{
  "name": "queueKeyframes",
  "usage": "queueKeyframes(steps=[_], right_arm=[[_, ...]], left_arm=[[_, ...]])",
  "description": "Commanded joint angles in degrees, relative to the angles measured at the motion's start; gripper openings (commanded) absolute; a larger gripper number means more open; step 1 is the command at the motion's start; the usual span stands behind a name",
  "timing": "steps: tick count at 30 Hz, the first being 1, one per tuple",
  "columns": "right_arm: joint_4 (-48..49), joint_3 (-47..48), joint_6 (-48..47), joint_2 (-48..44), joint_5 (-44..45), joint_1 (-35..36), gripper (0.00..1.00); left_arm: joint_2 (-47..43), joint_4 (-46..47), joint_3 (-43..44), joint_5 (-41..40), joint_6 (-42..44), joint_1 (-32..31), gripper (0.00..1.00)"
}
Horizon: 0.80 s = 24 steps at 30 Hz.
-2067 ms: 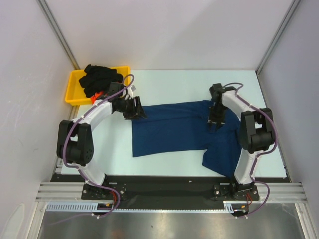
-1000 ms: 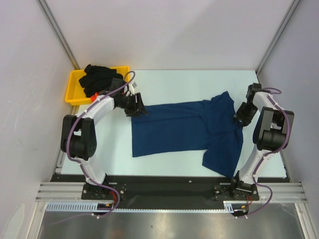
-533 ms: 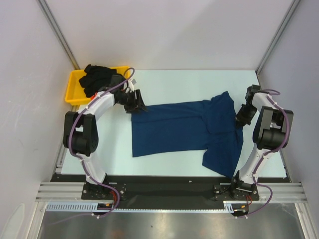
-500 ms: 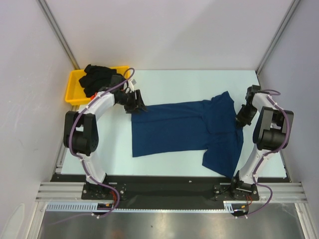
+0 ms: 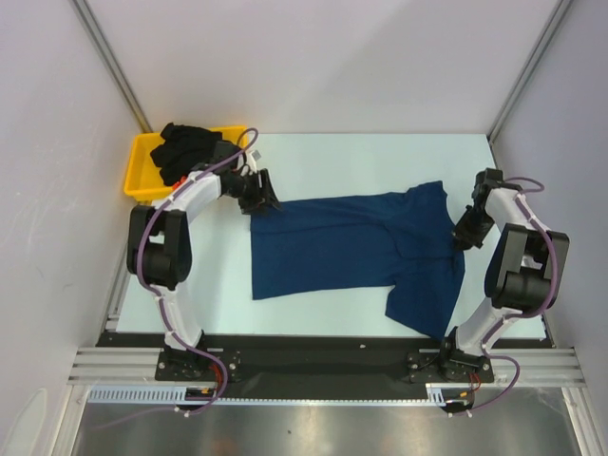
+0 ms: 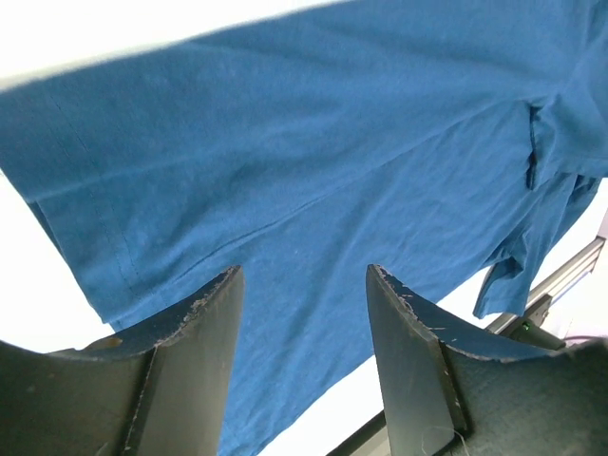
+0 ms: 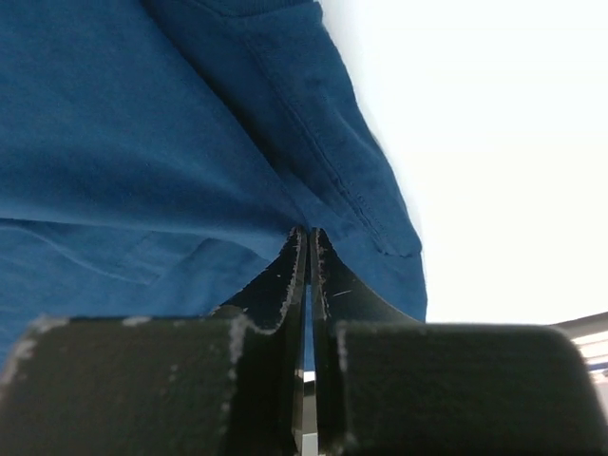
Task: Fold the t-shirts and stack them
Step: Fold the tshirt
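The navy blue t-shirt (image 5: 347, 249) lies spread on the white table with its print hidden. My left gripper (image 5: 260, 198) hovers open over the shirt's far left corner. In the left wrist view the gripper (image 6: 302, 274) has its jaws wide apart above the blue cloth (image 6: 313, 142), holding nothing. My right gripper (image 5: 465, 234) is at the shirt's right edge, by the sleeve. In the right wrist view this gripper (image 7: 309, 234) is shut, pinching a fold of the blue cloth (image 7: 142, 133). The black t-shirts (image 5: 190, 145) lie piled in the tray.
The yellow tray (image 5: 140, 174) stands at the far left of the table, just beyond my left arm. An orange-red bit of cloth (image 5: 179, 180) shows at its near edge. Grey walls and metal posts close in both sides.
My right gripper has pulled the sleeve out to the right, and the raised cloth by the sleeve has flattened. My left gripper has shifted slightly toward the far left corner.
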Motion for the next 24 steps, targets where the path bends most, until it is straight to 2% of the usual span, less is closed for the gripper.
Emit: queueKeyframes(steps=[1, 3, 4, 8, 10, 15, 20, 24], right_arm=[[0.71, -1.37, 1.51, 0.49, -0.99, -0.46, 0.05], [1.15, -1.29, 1.77, -0.22, -0.55, -0.46, 0.19], [0.89, -0.42, 1.69, -0.04, -0.03, -0.46, 0.30], [1.32, 9.15, 1.33, 2.41, 0.42, -0.46, 0.47], [5.78, 13.54, 2.82, 4.79, -0.80, -0.46, 0.56], [27.83, 12.07, 4.58, 9.27, -7.66, -0.72, 0.60], [33.56, 15.14, 1.96, 16.20, -13.82, -0.72, 0.61], [35.78, 19.26, 0.11, 19.73, -17.60, -0.63, 0.63]], left_arm=[[0.63, 0.85, 2.93, 0.81, -0.18, 0.99, 0.60], [0.90, 0.67, 3.45, 0.81, -0.09, 1.34, 0.60], [1.16, 0.41, 3.72, 0.72, 0.17, 1.52, 0.60], [2.48, -0.21, 4.86, 0.02, -0.09, 1.69, 0.60], [3.09, -0.12, 5.39, -0.77, -0.70, 1.78, 0.60], [2.92, 2.77, 4.25, -3.84, -4.22, 1.69, 0.57], [2.57, 9.36, 0.65, -4.38, -8.00, 1.69, 0.55], [5.11, 9.99, 1.61, -4.11, -7.30, 1.69, 0.55]])
